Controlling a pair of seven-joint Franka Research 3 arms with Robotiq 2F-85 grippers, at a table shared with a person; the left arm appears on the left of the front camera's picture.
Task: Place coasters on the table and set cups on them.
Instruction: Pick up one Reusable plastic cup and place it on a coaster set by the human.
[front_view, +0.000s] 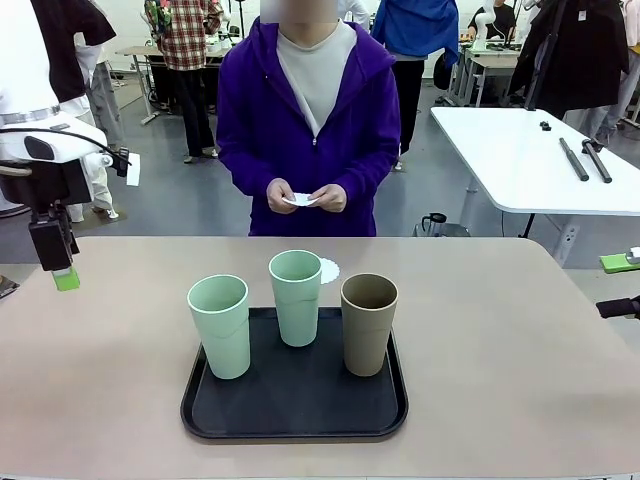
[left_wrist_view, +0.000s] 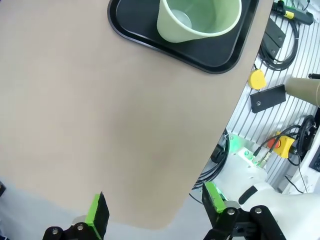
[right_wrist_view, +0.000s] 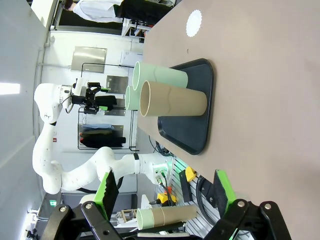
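Left claw (left_wrist_view: 155, 206) and right claw (right_wrist_view: 164, 187), both spread and empty, flank the tray (front_view: 300, 392); brown cup (front_view: 369, 322) stands upright nearest the right claw, coaster (front_view: 329, 269) lies behind the middle cup (front_view: 296, 295).

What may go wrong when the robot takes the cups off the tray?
The middle mint cup stands close between the other mint cup and the brown cup; the open left gripper reaching for one may tip a neighbour.
The coaster is thin paper; a cup base may push it aside.
The person's hands hold white paper at the far edge; a reaching arm might meet them.
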